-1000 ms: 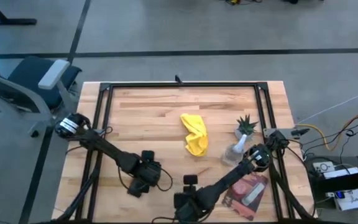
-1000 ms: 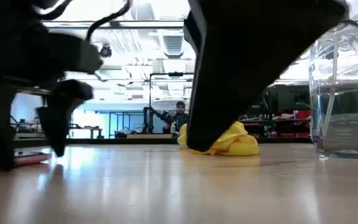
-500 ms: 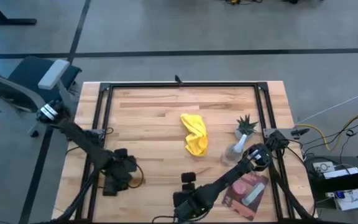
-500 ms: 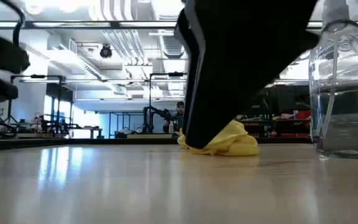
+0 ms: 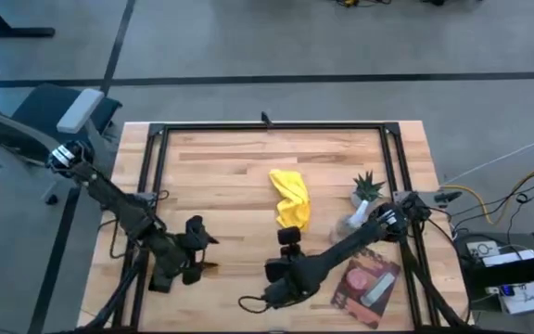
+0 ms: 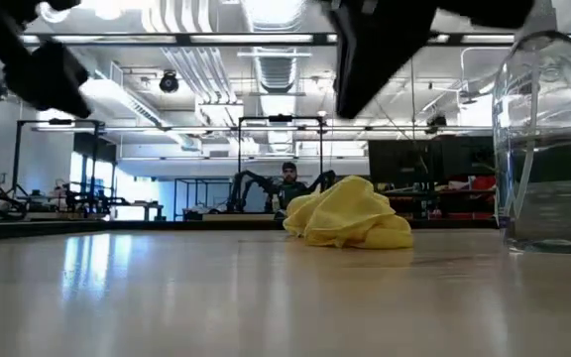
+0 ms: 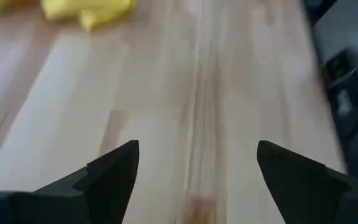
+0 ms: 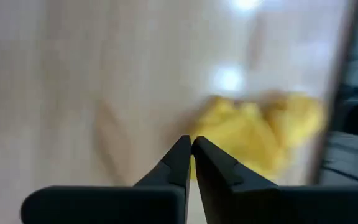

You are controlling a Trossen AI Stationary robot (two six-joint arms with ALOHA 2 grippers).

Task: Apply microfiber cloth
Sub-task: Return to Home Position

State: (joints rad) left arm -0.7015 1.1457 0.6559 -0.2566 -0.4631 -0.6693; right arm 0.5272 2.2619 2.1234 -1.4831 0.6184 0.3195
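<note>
Just past right end effector point(image 8: 191, 148): cloth point(image 5: 291, 198)

Dark two-finger left gripper point(image 7: 197, 146) is spread wide; dark right gripper point(image 8: 191, 142) is pinched closed. Both are held above the wooden table's point(image 5: 221, 167) near half.

The bright yellow microfiber cloth point(image 5: 291, 199) lies crumpled in wrinkled folds near the table's middle, held by nothing.
</note>
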